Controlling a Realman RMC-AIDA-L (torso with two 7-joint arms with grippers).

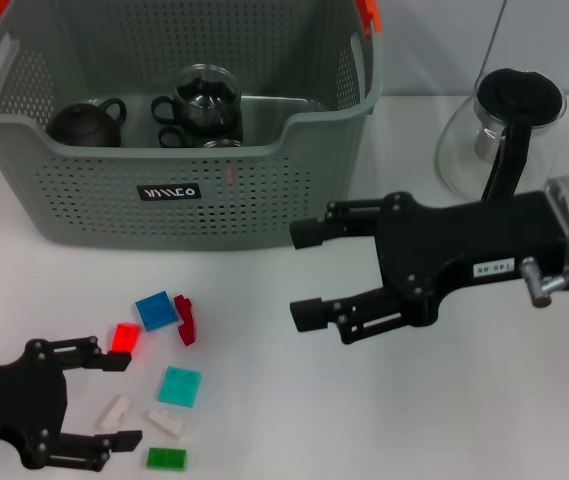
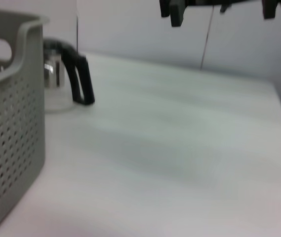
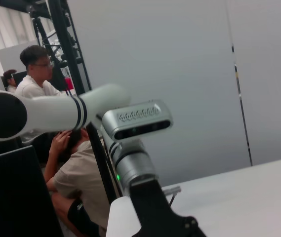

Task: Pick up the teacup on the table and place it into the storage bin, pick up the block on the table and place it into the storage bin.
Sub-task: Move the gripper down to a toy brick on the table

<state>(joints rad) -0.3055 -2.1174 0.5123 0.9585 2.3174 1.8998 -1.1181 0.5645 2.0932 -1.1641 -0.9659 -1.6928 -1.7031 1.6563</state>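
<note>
The storage bin (image 1: 194,205) stands at the back left of the table. Inside it sit a dark teacup (image 1: 84,124) and a glass cup (image 1: 206,98) with a black handle. Loose blocks lie in front of the bin: blue (image 1: 153,309), dark red (image 1: 186,320), bright red (image 1: 125,337), teal (image 1: 179,385), two white (image 1: 116,412) (image 1: 164,422) and green (image 1: 166,458). My left gripper (image 1: 114,402) is open at the near left, one white block showing between its fingers. My right gripper (image 1: 304,273) hangs open, holding nothing, right of the blocks.
A glass pitcher (image 1: 499,130) with a black lid and handle stands at the back right; the left wrist view shows the pitcher (image 2: 73,79) beside the bin wall (image 2: 12,123). People sit beyond the table behind my left arm (image 3: 130,163).
</note>
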